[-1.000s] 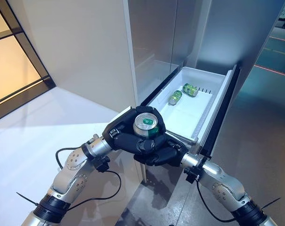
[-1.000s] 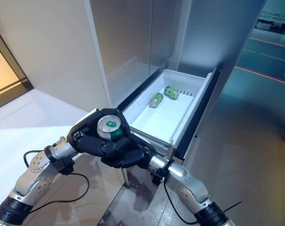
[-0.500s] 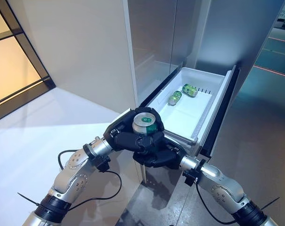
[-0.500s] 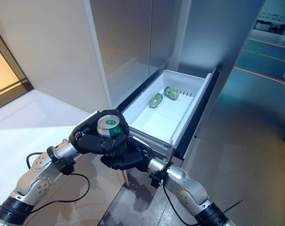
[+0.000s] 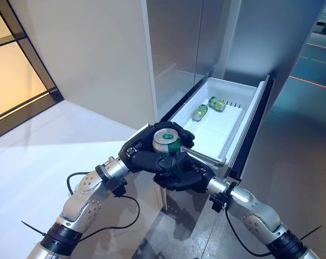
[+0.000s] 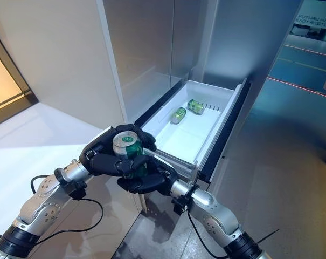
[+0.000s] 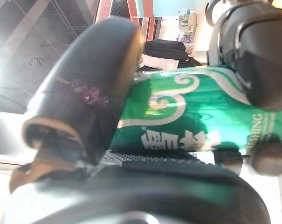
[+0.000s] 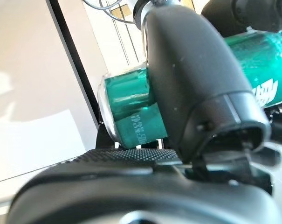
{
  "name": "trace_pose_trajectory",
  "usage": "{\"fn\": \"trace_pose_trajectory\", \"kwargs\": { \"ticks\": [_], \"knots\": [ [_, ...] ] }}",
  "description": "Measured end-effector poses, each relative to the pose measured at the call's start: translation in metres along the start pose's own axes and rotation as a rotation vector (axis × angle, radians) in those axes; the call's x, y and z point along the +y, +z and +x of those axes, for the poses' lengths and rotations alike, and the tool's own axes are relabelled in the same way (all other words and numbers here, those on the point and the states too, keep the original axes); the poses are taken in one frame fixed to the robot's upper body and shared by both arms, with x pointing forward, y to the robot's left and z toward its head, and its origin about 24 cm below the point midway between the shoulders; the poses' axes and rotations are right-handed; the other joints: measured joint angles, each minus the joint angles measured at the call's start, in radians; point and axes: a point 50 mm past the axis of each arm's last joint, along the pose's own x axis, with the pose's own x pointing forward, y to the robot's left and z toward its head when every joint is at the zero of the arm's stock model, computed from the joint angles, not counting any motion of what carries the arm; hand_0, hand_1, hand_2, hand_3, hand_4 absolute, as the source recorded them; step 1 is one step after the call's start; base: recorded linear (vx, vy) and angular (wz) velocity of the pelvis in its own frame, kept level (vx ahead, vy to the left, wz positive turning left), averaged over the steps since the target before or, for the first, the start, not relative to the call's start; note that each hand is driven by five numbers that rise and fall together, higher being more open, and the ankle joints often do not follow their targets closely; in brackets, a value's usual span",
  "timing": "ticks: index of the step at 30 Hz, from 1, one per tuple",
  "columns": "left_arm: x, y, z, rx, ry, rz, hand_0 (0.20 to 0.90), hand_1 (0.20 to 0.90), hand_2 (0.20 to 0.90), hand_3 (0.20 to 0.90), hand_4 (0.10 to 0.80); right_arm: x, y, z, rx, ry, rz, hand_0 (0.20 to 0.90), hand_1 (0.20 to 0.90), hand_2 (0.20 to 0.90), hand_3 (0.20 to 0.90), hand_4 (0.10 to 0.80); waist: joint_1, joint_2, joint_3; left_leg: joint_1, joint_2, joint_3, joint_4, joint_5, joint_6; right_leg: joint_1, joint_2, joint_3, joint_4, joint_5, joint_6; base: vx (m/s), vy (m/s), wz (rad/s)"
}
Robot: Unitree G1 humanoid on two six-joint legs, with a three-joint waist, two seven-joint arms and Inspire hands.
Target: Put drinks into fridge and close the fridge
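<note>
A green can (image 5: 166,141) stands upright between both hands, just before the near left corner of the open white fridge drawer (image 5: 208,135). My left hand (image 5: 144,154) is curled round the can's side; its thumb (image 7: 85,93) lies on the can (image 7: 187,121) in the left wrist view. My right hand (image 5: 181,175) grips it from below and the right, with its thumb (image 8: 192,84) across the can (image 8: 127,112) in the right wrist view. Green cans (image 5: 200,111) lie on their sides at the drawer's far end.
The steel fridge body (image 5: 179,48) rises behind the drawer. The drawer's dark front panel (image 5: 254,129) runs along its right side. A white wall (image 5: 87,59) stands to the left, and grey floor (image 5: 297,162) lies to the right.
Both hands with the can have edged slightly toward the drawer's near corner. My right hand has closed on the can, and my left hand is opening.
</note>
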Motion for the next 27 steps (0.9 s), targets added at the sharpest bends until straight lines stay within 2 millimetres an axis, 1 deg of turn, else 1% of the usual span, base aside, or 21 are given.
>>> {"fn": "trace_pose_trajectory", "kwargs": {
  "ticks": [5,8,11,15,17,18,20,23,25,27],
  "knots": [
    [0.001,0.004,0.0,-0.021,0.025,0.041,0.9,0.9,0.9,0.9,0.8,-0.003,0.006,-0.001,-0.006,-0.025,-0.041,0.3,0.3,0.3,0.2,0.1,0.002,-0.005,0.003,-0.001,0.0,0.0,0.0,0.0,0.0,0.0,0.0,0.0,0.0,0.0,0.0,-0.009,-0.008,0.0],
    [0.003,0.01,0.003,-0.05,0.055,0.107,0.9,0.9,0.9,0.9,0.8,-0.01,0.016,-0.002,0.001,-0.066,-0.102,0.3,0.3,0.3,0.2,0.1,0.003,-0.011,0.007,-0.001,0.0,-0.001,0.0,0.0,0.0,0.0,0.0,-0.001,0.0,0.0,0.0,0.0,0.0,0.0],
    [0.003,0.026,0.008,-0.125,0.104,0.203,0.9,0.9,0.9,0.9,0.8,-0.021,0.027,-0.003,-0.013,-0.152,-0.16,0.3,0.3,0.3,0.2,0.1,0.006,-0.017,0.012,-0.003,0.0,-0.006,0.0,0.0,0.001,0.0,0.0,-0.002,0.0,-0.001,0.0,0.011,-0.018,0.04],
    [-0.002,0.052,0.014,-0.257,0.112,0.287,0.9,0.9,0.9,0.9,0.8,-0.041,0.04,-0.013,-0.03,-0.3,-0.236,0.3,0.3,0.3,0.2,0.1,0.008,-0.018,0.013,-0.01,-0.005,-0.025,0.0,0.003,0.004,0.001,-0.004,-0.002,0.0,-0.003,0.004,0.013,-0.017,0.13],
    [-0.001,0.057,0.015,-0.288,0.124,0.306,0.9,0.9,0.9,0.9,0.8,-0.047,0.044,-0.015,-0.027,-0.339,-0.266,0.3,0.3,0.3,0.2,0.1,0.01,-0.018,0.013,-0.011,-0.005,-0.026,0.0,0.003,0.005,0.001,-0.004,-0.002,0.0,-0.003,0.004,0.004,-0.007,0.03],
    [0.0,0.062,0.018,-0.305,0.15,0.327,0.9,0.9,0.9,0.9,0.8,-0.054,0.048,-0.014,-0.025,-0.394,-0.307,0.3,0.3,0.3,0.2,0.1,0.016,-0.018,0.013,-0.011,-0.006,-0.026,0.0,0.003,0.005,0.001,-0.004,-0.002,0.0,-0.003,0.004,0.0,0.0,0.0],
    [0.0,0.064,0.019,-0.312,0.163,0.333,0.9,0.9,0.9,0.9,0.8,-0.059,0.052,-0.015,-0.03,-0.437,-0.323,0.3,0.3,0.3,0.2,0.1,0.02,-0.016,0.015,-0.011,-0.006,-0.026,0.0,0.004,0.005,0.001,-0.005,-0.002,0.0,-0.004,0.005,0.0,0.0,0.0],
    [0.003,0.061,0.02,-0.295,0.191,0.335,0.9,0.9,0.9,0.9,0.8,-0.067,0.056,-0.016,-0.028,-0.517,-0.394,0.3,0.3,0.3,0.2,0.1,0.031,-0.015,0.018,-0.011,-0.006,-0.03,0.0,0.005,0.006,0.003,-0.005,-0.003,0.0,-0.004,0.005,0.023,0.0,0.04],
    [0.006,0.057,0.021,-0.255,0.205,0.321,0.9,0.9,0.9,0.9,0.8,-0.078,0.063,-0.015,-0.023,-0.594,-0.459,0.3,0.3,0.3,0.2,0.1,0.031,-0.014,0.031,-0.01,-0.009,-0.044,0.0,0.009,0.006,0.01,-0.007,-0.005,0.0,-0.006,0.007,0.046,-0.001,0.21],
    [0.01,0.048,0.023,-0.192,0.211,0.288,0.9,0.9,0.9,0.9,0.8,-0.09,0.07,-0.017,-0.011,-0.671,-0.512,0.3,0.3,0.3,0.2,0.1,0.034,-0.014,0.042,-0.012,-0.012,-0.057,0.0,0.014,0.008,0.014,-0.009,-0.005,0.0,-0.007,0.009,0.049,-0.003,0.2]
  ]
}}
